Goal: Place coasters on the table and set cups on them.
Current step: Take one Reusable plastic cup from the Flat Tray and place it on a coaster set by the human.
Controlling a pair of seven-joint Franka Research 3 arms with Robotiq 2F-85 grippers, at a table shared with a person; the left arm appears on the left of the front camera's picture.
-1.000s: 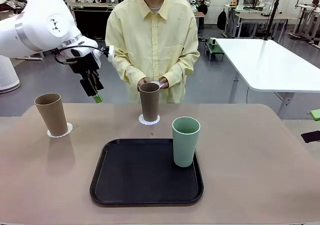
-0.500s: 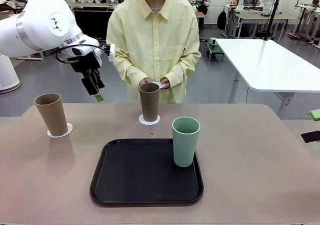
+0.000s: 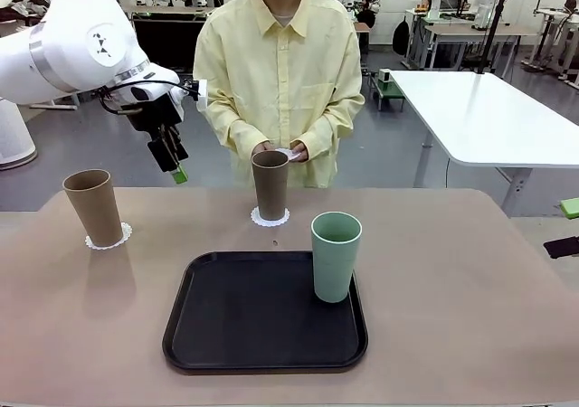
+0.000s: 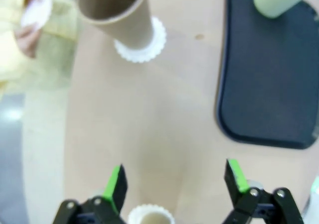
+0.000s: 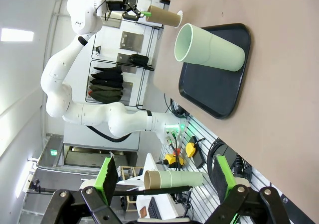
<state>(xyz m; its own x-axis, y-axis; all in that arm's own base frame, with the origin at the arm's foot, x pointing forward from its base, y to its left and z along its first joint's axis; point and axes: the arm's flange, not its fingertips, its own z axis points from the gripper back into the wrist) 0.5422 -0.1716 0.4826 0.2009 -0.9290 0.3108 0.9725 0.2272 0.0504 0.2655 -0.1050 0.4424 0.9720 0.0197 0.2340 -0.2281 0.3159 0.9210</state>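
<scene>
- Left gripper (image 3: 178,174), wide and empty, has lifted slightly away from the brown cup (image 3: 93,206), which stands on its coaster (image 3: 109,239) below it.
- Green cup (image 3: 336,255), farther ahead on the tray (image 3: 235,326), likely comes next.

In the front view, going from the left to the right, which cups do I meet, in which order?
left brown cup → middle brown cup → mint green cup
</scene>
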